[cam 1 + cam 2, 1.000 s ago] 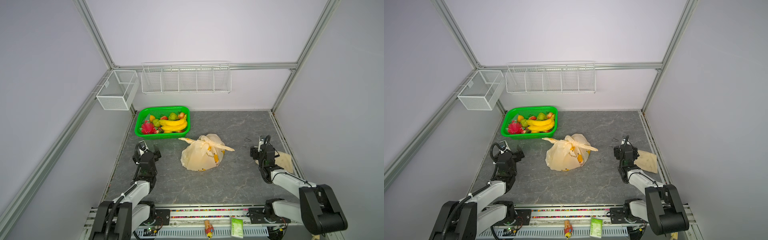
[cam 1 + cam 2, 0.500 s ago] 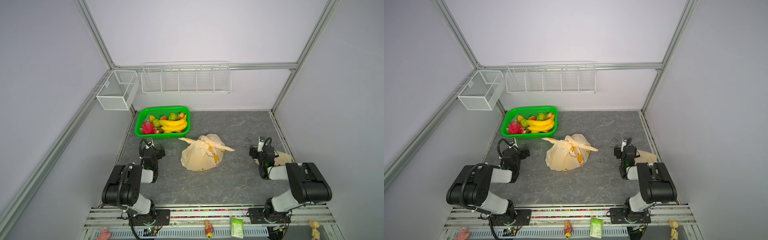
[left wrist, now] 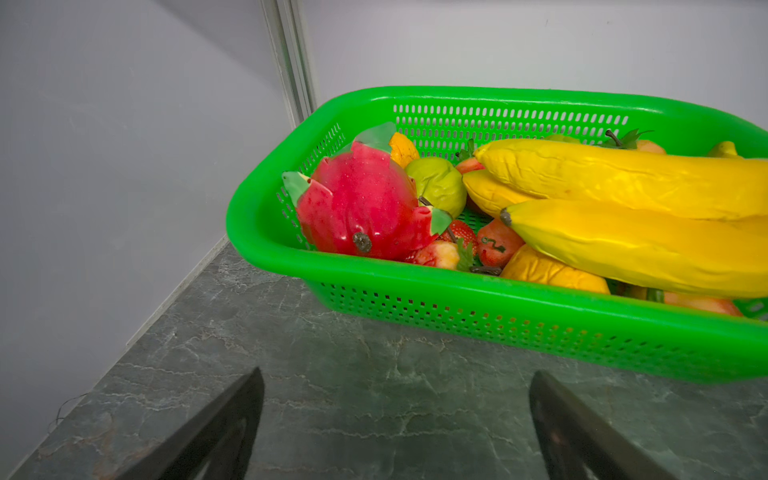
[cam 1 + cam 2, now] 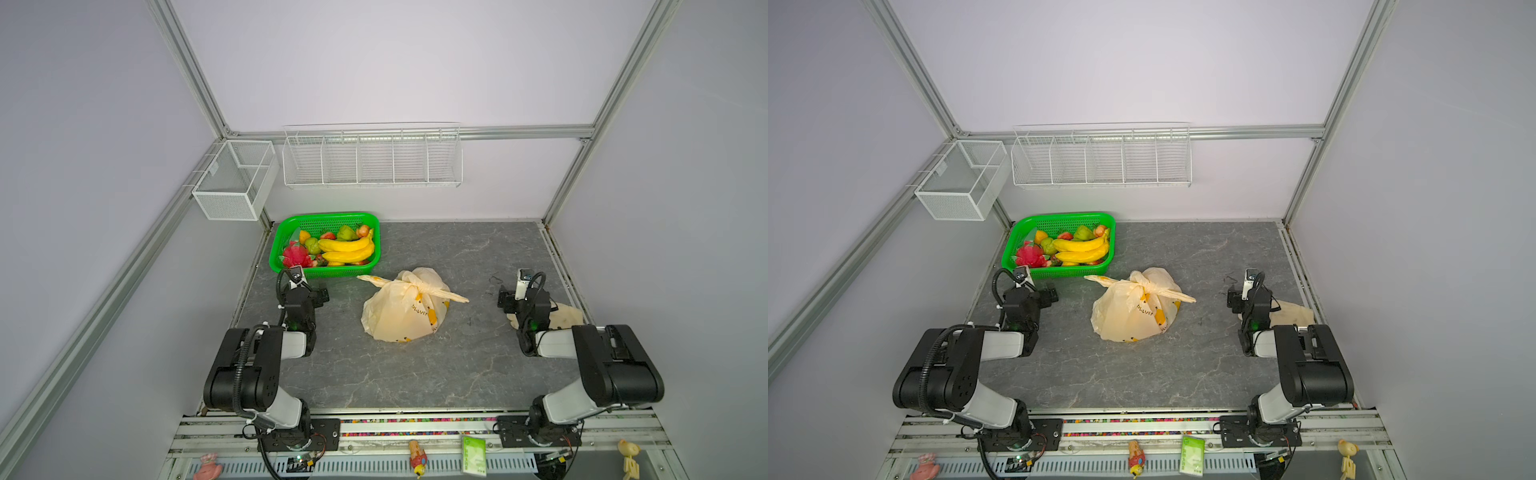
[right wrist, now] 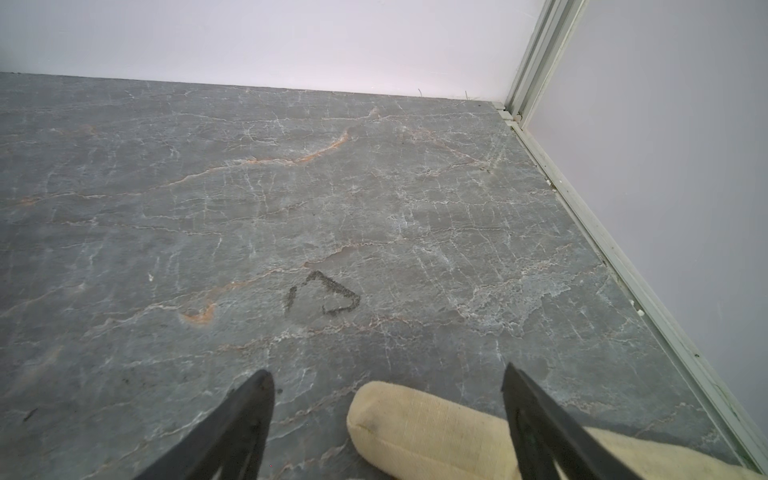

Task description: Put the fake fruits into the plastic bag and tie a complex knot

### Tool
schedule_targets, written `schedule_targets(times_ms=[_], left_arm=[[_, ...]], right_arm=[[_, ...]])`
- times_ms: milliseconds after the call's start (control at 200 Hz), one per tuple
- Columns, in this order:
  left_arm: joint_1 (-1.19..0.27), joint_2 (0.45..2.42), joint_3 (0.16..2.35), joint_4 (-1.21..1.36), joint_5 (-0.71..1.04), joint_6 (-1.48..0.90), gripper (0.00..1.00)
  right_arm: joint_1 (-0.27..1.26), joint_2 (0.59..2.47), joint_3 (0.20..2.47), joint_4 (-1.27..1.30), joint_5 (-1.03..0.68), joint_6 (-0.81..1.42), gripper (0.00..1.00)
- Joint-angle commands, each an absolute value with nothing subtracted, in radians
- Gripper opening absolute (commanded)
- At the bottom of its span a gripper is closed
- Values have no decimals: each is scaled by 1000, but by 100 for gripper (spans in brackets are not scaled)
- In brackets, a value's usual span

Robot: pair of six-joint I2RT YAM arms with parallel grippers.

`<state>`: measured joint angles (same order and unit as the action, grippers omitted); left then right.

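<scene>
The plastic bag [image 4: 401,318] sits near the middle of the grey marbled surface [image 4: 436,374]. It bulges and is closed at the top, and what it holds cannot be made out through the cream film. Its handles are drawn into a knot [image 4: 417,286] on the bag's upper side. Two flat tails [image 4: 453,296] point opposite ways, one toward the basket [image 4: 328,272] and one toward the right arm.

The fake fruits [image 4: 332,249] lie in that green basket at the far left corner of the surface, apart from the bag. In the left wrist view a banana bunch [image 3: 623,241] lies across the pile. A pink-red dragon fruit [image 3: 361,199] rests against the basket's end wall, with a green pear [image 3: 438,187] just beside it and an orange piece [image 3: 403,147] behind it. A strawberry [image 3: 459,232] is tucked low between the dragon fruit and the bananas.

The left tool [image 3: 397,382] is held low over bare surface just short of the basket, its two fingers spread wide and pinching nothing. The right tool [image 5: 386,374] is near the right edge of the surface, well apart from the bag, its fingers likewise spread and empty. A cream glove [image 5: 436,432] lies on the surface beneath it, with its tip showing between the fingers. Whether either finger touches the glove cannot be told.
</scene>
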<state>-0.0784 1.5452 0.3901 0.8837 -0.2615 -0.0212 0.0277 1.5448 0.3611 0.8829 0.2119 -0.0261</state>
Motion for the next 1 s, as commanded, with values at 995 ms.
schedule_targets(times_ms=[995], left_arm=[[-73, 1554, 394, 904, -266, -15, 99]], right_arm=[[25, 1539, 376, 896, 195, -26, 89]])
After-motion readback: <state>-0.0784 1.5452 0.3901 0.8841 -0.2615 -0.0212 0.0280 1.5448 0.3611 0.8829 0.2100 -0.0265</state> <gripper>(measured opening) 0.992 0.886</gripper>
